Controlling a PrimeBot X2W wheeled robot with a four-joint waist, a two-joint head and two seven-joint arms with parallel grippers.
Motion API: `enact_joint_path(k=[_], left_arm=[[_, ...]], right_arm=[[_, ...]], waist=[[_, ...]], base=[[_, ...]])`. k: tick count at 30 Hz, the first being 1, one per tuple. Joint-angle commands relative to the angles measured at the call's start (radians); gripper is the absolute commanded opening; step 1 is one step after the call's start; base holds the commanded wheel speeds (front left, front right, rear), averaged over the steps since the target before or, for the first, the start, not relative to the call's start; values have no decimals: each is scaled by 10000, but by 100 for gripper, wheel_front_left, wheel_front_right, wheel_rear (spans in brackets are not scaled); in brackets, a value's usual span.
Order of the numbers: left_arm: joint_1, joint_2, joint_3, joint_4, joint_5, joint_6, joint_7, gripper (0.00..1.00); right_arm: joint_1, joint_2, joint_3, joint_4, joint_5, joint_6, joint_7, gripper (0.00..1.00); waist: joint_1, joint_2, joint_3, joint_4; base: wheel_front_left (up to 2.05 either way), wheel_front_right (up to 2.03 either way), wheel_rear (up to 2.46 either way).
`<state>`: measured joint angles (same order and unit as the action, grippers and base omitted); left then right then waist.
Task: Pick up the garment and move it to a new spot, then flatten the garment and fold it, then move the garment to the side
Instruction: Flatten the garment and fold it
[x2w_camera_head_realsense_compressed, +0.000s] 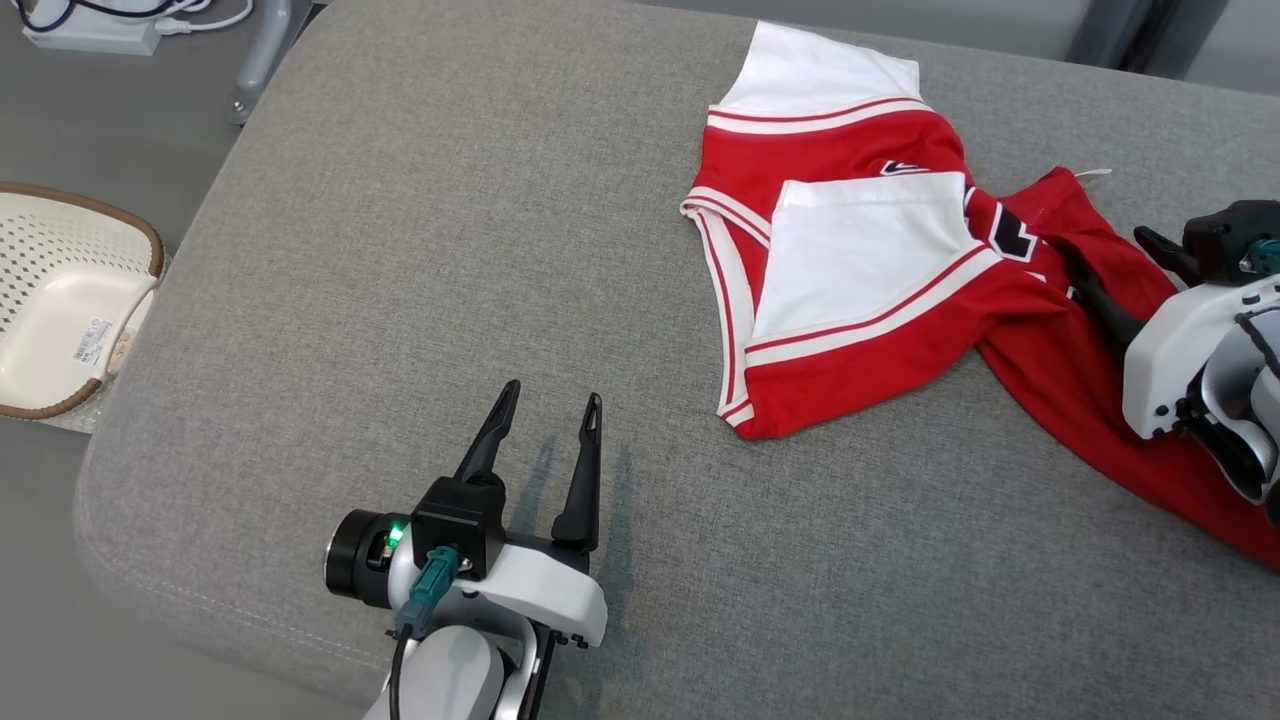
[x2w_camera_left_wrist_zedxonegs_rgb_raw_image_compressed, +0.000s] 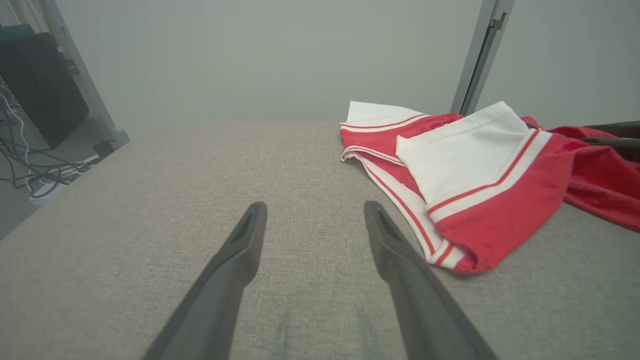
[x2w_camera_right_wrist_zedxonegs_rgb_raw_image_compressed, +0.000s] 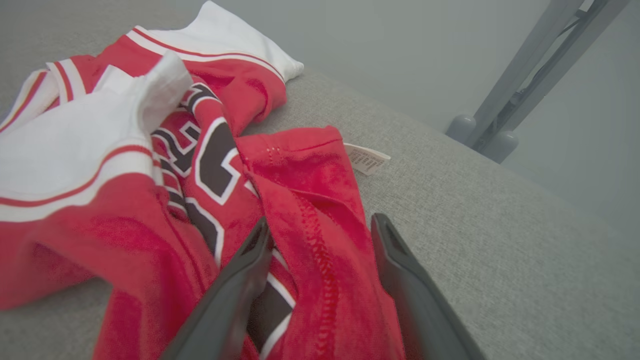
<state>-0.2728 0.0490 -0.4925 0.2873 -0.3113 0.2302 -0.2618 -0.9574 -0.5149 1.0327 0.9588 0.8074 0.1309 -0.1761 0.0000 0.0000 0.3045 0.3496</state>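
Red/white garment (x2w_camera_head_realsense_compressed: 870, 270) lies crumpled, upper right of head view, on grey cushion (x2w_camera_head_realsense_compressed: 450, 250). R pincer (x2w_camera_head_realsense_compressed: 1108, 250) at right edge, fingers spread w/ a red fold between them. L pincer (x2w_camera_head_realsense_compressed: 553, 400) lower centre, spread, over bare cushion, apart from garment.

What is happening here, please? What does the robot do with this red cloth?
A two-armed robot is starting to handle a crumpled red and white jersey that lies on a grey cushioned surface. Its right pincer is open, with a raised fold of the red fabric between its two fingers, not yet closed on it. Its left pincer is open and empty over the bare cushion, apart from the jersey. Nothing has been folded yet.
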Motion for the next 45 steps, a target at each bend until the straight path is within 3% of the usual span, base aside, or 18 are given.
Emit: enact_joint_path(k=[1, 2, 3, 14, 22, 30, 31, 32, 45], left_arm=[[-133, 40, 6, -36, -64, 93, -36, 100], [-145, 41, 4, -44, -70, 93, -36, 100], [-150, 40, 3, -46, -72, 101, -36, 100], [-120, 41, 67, 91, -34, 107, -36, 100], [-208, 41, -38, 39, -74, 66, -36, 100], [-287, 41, -53, 71, -7, 37, -36, 100], [-298, 42, -51, 89, 1, 28, -36, 100], [-308, 38, -47, 103, 15, 29, -36, 100], [-12, 42, 405, 321, 168, -201, -36, 100]], right_arm=[[-154, -43, 63, 151, 205, -3, 23, 12], [-228, -55, 99, 243, 304, -3, -29, 12], [-273, -55, 134, 345, 437, -3, -77, 0], [-659, -90, 65, 847, 1630, -3, -532, 0], [-1391, -678, -943, 1838, 2729, -3, -781, 0], [-1816, -1389, -1548, 3082, 2768, -3, -909, 0], [-1843, -1476, -1614, 3160, 2660, -3, -907, 56], [-1747, -1420, -1636, 3210, 2589, -3, -908, 100], [-347, -39, -1232, 2824, 1963, -3, -903, 100]], waist=[[0, 0, 54, 53], [0, 0, 71, 67], [0, 0, 80, 74], [0, 0, -150, -193], [0, 0, -68, -371], [0, 0, 120, -368], [0, 0, 120, -371], [0, 0, 100, -390], [0, 0, -1194, -1552]], base=[[0, 0, 0], [0, 0, 0], [0, 0, 0], [0, 0, 0], [0, 0, 0], [0, 0, 0], [0, 0, 0], [0, 0, 0], [0, 0, 0]])
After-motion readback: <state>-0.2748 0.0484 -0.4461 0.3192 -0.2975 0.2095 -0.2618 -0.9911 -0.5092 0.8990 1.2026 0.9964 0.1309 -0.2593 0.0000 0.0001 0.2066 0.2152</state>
